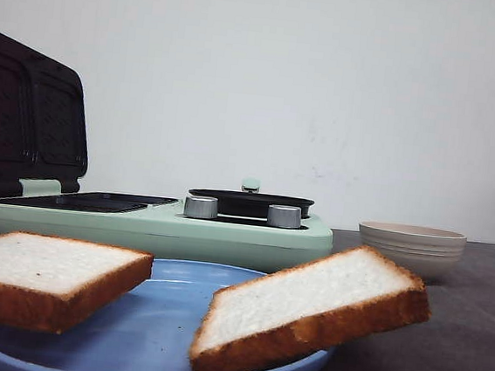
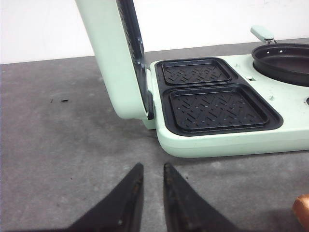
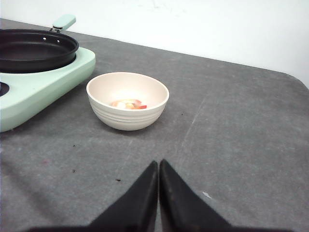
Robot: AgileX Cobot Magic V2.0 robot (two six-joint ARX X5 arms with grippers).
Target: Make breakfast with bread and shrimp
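Waiting at the start of a breakfast job, both arms hang low over the grey bench (image 3: 231,125) with nothing in their grip. The left gripper (image 2: 150,193) shows a narrow gap between its black fingers, nothing held; the right gripper (image 3: 159,191) is pressed closed and empty. Two slices of bread (image 1: 42,273) (image 1: 314,310) lie on a blue plate (image 1: 141,337) nearest the front camera, the right slice tilted with one edge propped over the rim. The shrimp (image 3: 128,104) sits at the bottom of a cream bowl (image 3: 127,99), just beside the mint-green sandwich maker (image 1: 152,220), whose lid (image 2: 113,53) stands open over two empty dark grill plates (image 2: 219,110), with a black pan (image 3: 34,48) set into its other end. The first step looks to be carrying a slice to a grill plate. Done well, that means opening the gripper wide, taking the slice by its crust edge rather than the soft middle, and squeezing lightly. The tilted slice offers the easier edge. Lay it flat and square inside the recess.
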